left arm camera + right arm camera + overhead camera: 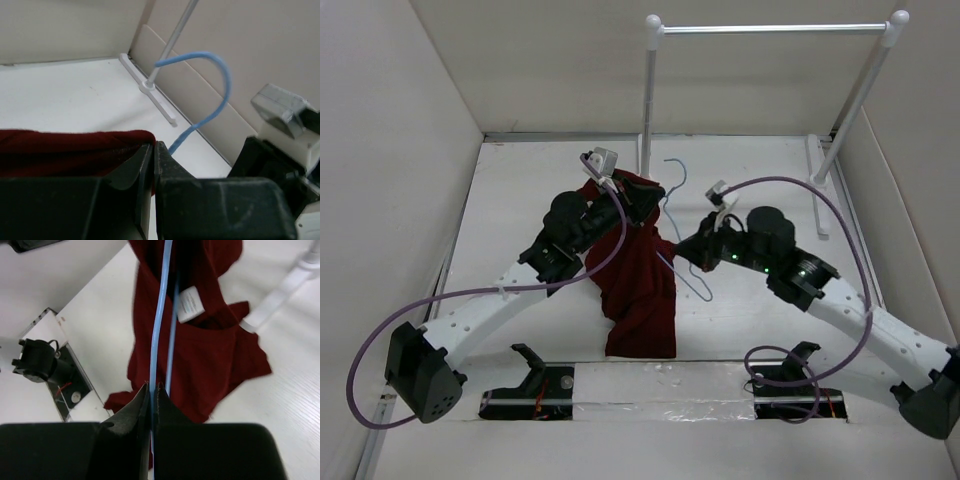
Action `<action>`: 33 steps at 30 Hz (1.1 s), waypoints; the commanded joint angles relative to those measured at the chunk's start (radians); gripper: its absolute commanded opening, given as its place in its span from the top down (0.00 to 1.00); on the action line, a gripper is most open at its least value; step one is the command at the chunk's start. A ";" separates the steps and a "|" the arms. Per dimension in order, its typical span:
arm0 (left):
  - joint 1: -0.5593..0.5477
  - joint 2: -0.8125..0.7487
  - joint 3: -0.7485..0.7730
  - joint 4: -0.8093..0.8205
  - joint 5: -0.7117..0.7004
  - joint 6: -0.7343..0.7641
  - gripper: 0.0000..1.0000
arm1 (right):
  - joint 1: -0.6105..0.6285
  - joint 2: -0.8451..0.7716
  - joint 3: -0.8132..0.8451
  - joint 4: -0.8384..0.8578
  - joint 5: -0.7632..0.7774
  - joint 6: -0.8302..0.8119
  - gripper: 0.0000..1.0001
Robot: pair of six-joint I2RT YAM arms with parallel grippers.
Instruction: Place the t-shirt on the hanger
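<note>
While left hand [153, 150] pinches t-shirt [642, 290] aloft, right hand [153, 390] clamps hanger [160, 315]

Top external: high, behind arm bases, faces down and forward, far, takes in whole table [520, 200]. Left wrist: close behind left gripper [152, 147], faces rack [148, 86] and wall. Right wrist: close behind right gripper [153, 388], faces down. All share t-shirt [638, 290], hanger [228, 87].

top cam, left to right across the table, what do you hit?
left arm → t-shirt → hanger → right arm → rack's right post
</note>
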 commanded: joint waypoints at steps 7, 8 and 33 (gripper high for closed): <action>-0.012 -0.187 0.084 -0.117 -0.098 0.090 1.00 | 0.103 0.087 0.101 0.151 0.103 -0.023 1.00; -0.012 -0.202 0.087 -0.132 -0.114 0.092 1.00 | 0.091 0.062 0.083 0.142 0.039 -0.023 1.00; -0.021 -0.187 0.391 -0.576 -0.126 0.137 1.00 | 0.071 -0.145 0.096 -0.156 -0.225 -0.169 1.00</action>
